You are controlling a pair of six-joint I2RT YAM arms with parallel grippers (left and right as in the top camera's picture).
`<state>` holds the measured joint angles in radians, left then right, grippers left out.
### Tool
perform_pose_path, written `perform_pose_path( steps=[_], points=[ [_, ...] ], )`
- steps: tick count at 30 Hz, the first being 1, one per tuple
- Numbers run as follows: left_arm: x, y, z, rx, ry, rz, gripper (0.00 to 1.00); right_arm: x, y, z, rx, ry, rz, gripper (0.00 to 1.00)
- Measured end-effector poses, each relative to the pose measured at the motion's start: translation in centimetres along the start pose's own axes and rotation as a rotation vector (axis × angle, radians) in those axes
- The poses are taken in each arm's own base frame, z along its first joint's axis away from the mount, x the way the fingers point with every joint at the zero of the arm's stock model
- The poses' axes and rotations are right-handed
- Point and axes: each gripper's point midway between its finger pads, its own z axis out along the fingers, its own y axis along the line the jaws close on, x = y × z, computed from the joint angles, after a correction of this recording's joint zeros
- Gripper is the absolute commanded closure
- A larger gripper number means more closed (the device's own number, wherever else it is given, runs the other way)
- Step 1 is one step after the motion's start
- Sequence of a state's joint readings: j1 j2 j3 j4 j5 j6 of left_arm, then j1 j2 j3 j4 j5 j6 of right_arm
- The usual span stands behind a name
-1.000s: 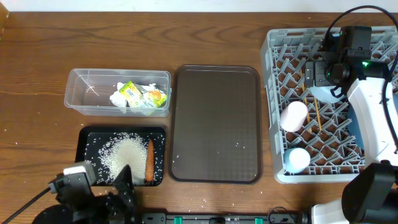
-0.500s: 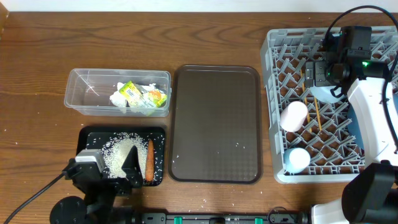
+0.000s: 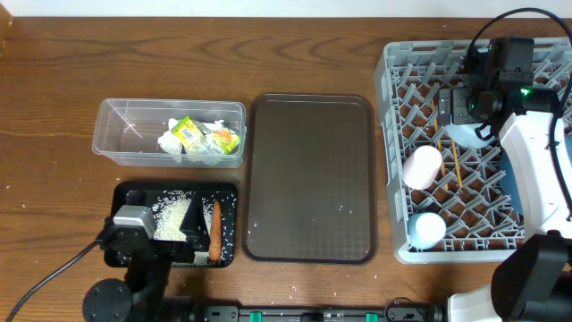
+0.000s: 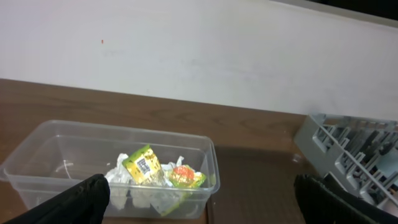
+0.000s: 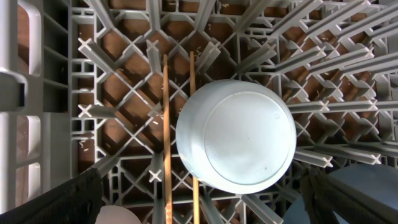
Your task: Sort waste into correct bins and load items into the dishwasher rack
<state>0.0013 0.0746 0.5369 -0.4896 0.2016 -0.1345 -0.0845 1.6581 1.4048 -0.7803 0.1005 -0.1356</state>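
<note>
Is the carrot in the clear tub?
No, the carrot lies in the black tray, beside the rice.

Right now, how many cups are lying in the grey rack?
2. The pale pink cup lies by the rack's left wall; the light blue cup sits at its lower-left corner. The right arm may hide more.

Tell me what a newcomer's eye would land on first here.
The big grey dishwasher rack at the right stands out, with a light blue bowl and wooden chopsticks lying among its pegs. At the left, a clear tub holds a yellow-green wrapper; the black tray nearer the robot holds white rice and an orange carrot.
</note>
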Motion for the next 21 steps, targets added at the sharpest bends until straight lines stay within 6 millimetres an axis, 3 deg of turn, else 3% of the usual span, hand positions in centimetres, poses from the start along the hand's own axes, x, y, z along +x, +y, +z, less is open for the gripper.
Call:
perform_pose_path(
  steps=[5,14,21],
  points=[
    [1.3,0.3,0.6,0.008,-0.027,0.004,0.03,0.0,0.0,0.0,0.000,0.001,0.000,0.01],
    [1.8,0.0,2.5,0.054,-0.106,0.019,0.03,0.0,0.0,0.0,0.000,0.000,0.000,0.01],
    [3.9,0.4,3.9,0.062,-0.093,0.018,0.03,0.0,0.0,0.0,0.000,0.000,0.000,0.01]
  ],
)
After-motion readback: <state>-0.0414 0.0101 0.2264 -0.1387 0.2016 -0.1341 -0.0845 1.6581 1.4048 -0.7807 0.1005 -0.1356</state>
